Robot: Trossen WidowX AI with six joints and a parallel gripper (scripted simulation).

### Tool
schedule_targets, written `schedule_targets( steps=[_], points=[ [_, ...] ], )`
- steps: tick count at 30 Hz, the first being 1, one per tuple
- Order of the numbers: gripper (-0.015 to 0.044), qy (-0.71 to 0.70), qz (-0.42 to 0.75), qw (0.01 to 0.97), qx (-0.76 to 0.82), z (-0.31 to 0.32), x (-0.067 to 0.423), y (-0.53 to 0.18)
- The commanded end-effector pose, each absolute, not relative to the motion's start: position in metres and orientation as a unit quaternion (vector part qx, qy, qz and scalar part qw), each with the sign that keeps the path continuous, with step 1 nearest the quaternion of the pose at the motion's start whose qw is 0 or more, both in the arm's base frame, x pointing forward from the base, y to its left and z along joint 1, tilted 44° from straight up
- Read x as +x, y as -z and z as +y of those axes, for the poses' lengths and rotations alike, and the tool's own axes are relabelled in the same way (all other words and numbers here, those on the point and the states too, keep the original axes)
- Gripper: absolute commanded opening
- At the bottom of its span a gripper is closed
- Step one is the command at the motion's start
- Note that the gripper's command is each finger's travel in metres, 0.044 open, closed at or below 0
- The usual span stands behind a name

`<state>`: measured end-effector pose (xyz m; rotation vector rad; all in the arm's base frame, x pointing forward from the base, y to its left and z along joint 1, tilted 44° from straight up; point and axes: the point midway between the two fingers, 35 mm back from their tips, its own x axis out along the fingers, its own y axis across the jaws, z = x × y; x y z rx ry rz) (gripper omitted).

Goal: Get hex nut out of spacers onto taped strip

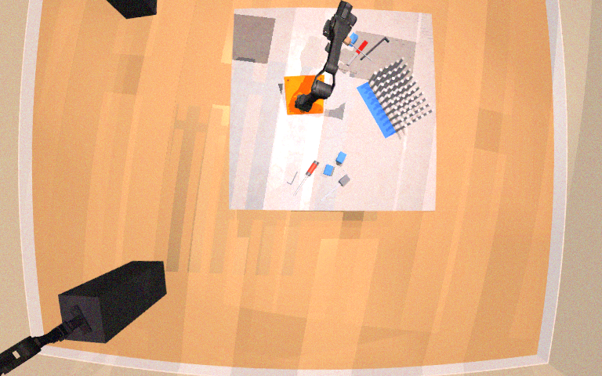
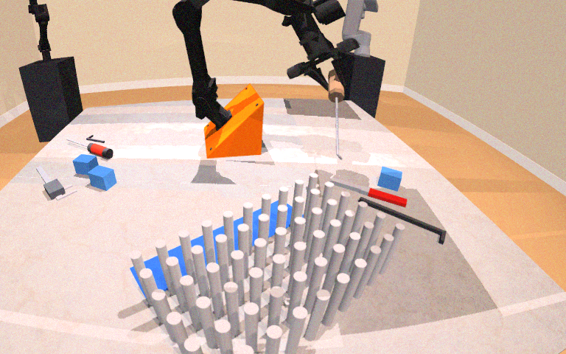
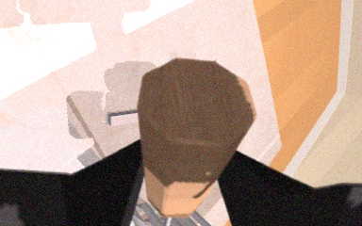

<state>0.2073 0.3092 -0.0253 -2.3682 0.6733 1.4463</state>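
- Your claw (image 2: 332, 74) was clamped on the wooden-handled thin metal hook tool (image 2: 336, 109), hanging upright.
- You needed to keep its shaft vertical nearing the grey cylindrical metal spacers (image 2: 267, 258).

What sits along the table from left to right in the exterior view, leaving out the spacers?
Grey block tool → red-handled screwdriver → orange arm base → wooden-handled hook tool held in the gripper → blue cube → black hex key.

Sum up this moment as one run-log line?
fingers: shut on wooden-handled hook tool | tool: hanging vertical, off table | spacers: standing | nut: unseen
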Motion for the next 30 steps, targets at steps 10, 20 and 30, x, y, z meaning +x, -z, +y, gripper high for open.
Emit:
schedule_targets(
  steps=[10,20,30],
  points=[
    [0.0,-0.43,0.337,0.324,-0.772,0.289,0.232,-0.003],
    [0.0,-0.368,0.403,0.452,-0.705,0.273,0.246,-0.024],
    [0.0,-0.291,0.458,0.568,-0.619,0.256,0.26,-0.043]
  ],
)
